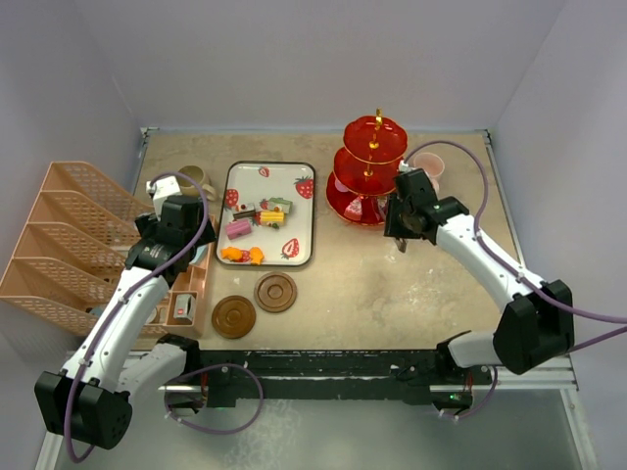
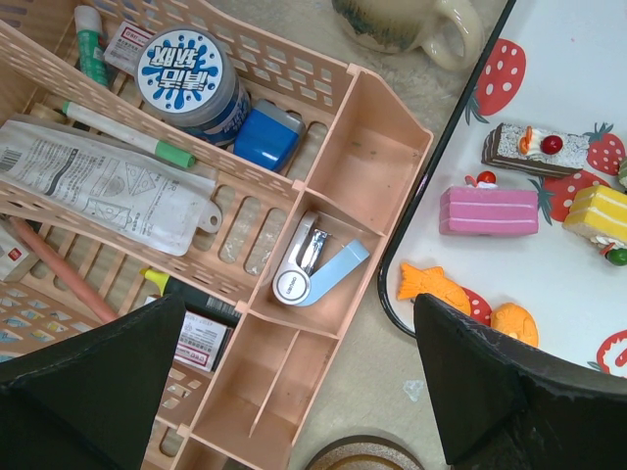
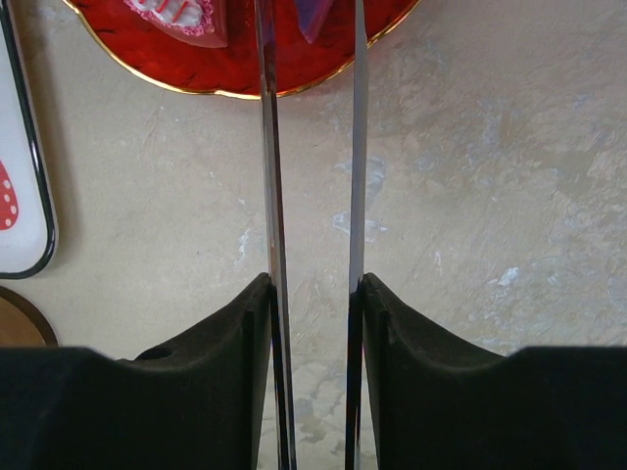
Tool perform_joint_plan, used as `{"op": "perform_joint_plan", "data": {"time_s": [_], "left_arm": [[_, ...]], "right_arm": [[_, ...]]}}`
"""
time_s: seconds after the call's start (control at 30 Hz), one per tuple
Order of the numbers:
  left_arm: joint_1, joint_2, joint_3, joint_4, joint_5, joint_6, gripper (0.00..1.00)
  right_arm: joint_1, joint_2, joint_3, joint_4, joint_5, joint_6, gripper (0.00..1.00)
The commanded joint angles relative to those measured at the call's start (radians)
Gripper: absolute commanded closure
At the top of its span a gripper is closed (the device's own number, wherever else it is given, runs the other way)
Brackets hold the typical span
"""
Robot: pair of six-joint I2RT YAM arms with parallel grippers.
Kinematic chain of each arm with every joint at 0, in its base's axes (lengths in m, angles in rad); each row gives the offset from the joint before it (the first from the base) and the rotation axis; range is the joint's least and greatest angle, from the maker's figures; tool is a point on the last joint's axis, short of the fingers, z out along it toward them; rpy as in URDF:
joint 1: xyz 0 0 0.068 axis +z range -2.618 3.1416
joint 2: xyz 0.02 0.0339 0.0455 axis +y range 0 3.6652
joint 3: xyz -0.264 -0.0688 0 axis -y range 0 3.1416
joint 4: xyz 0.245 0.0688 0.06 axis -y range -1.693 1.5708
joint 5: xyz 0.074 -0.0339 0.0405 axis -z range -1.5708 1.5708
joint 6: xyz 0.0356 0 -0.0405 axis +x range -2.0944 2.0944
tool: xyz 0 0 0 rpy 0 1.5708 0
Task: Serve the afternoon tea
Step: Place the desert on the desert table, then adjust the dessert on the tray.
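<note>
At the far left of the tray [image 1: 274,181], the left tool [image 2: 299,323] is hovering with its jaws standing wide open and holding nothing. It is hanging over a pink organiser [image 2: 377,137], which is lying just beside the tray's left edge. An olive mug [image 1: 196,179] is standing by the tray's far left corner, its handle turning toward the tray. Several sweets [image 2: 488,211] are lying on the tray, among them a pink cake slice, a chocolate slice, a yellow piece and two orange ones. In front of the tray, two coasters [image 1: 234,316] [image 1: 275,292] are lying side by side on the desk [image 1: 392,294], both bare. Right of the tray, the red stand [image 1: 367,168] is standing upright, and a pink-and-white sweet [image 3: 181,15] is sitting on its bottom tier. A pink mug [image 1: 428,168] is standing further right of the tray, just beyond the stand. The right tool [image 3: 313,284] is gripping the tweezers [image 3: 272,196], one blade pressing against each finger. The blades are standing apart and reaching over the stand's bottom rim.
</note>
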Motion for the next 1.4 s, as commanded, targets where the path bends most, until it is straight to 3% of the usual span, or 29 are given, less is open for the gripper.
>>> {"op": "perform_joint_plan", "data": {"time_s": [0.0,0.53,1.37], "left_arm": [[-0.004,-0.004,0.001,0.026,-0.017,0.001,0.03],[-0.004,0.004,0.000,0.028,-0.007,0.003,0.02],[-0.004,-0.013,-0.001,0.028,-0.001,0.001,0.01]], "right_arm": [[-0.004,-0.060,0.057,-0.010,-0.020,-0.003,0.58],[-0.003,-0.210,-0.036,-0.058,-0.135,0.003,0.60],[-0.001,-0.292,-0.099,0.011,-0.542,-0.029,0.61]]}}
